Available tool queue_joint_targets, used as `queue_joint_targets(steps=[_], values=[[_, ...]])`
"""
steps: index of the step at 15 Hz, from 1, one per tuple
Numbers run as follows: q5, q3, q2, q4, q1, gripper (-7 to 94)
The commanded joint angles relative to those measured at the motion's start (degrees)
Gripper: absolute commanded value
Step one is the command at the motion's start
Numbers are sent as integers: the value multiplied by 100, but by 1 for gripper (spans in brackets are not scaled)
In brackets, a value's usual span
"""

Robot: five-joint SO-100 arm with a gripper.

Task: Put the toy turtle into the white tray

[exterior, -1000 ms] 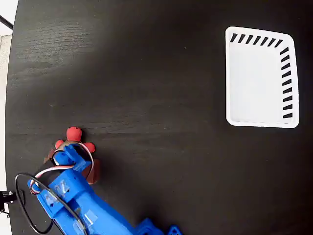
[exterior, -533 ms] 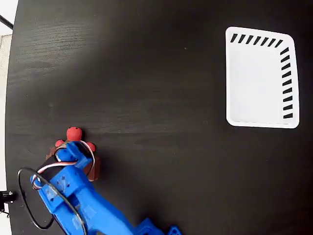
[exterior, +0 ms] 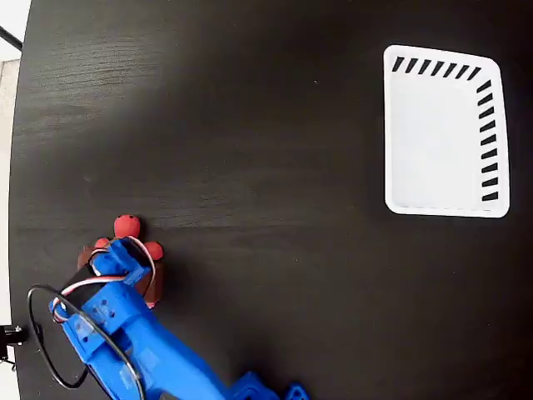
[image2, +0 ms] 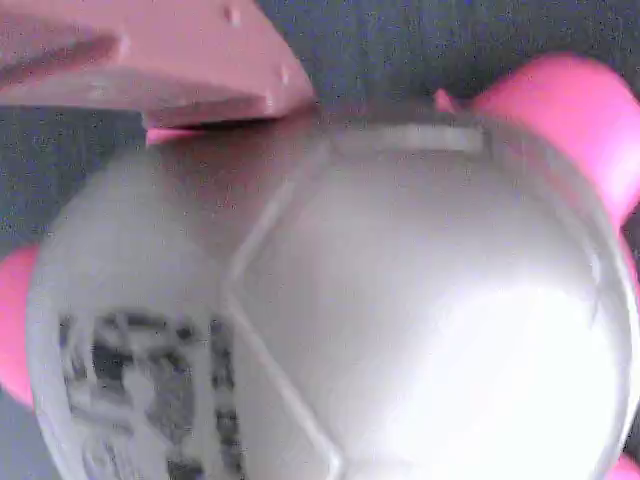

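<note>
Surface (exterior: 250,250) is carrying white tray (exterior: 445,133) at 2 o'clock, empty. Hand (exterior: 117,271) is sitting over toy turtle (exterior: 127,227) at 8 o'clock; grip state not discernible. Grasp step; next needing firm closure, lift, carry toward tray.

A black table (exterior: 266,125) with a fine wood grain fills nearly the whole fixed view, its surface matte, with a soft sheen towards its upper left. In the wrist view the same table (image2: 400,40) shows as a dark, blurred band along the top. Past the table's left edge runs a narrow pale strip (exterior: 4,167), widest at the top corner. A thin dark bar (exterior: 8,37) crosses that strip near the table's upper left corner. A small black fitting (exterior: 8,336) sits beside the table's lower left edge.
</note>
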Motion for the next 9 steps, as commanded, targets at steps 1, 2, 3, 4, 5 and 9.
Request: queue_joint_targets(steps=[1, 2, 3, 4, 5, 9], values=[[9, -26, 97, 97, -9, 0], [35, -35, 105, 114, -18, 0], [62, -97, 141, 185, -18, 0], [158, -264, 185, 352, -18, 0], [325, -527, 229, 606, -9, 0], [940, -1802, 536, 1670, 141, 0]])
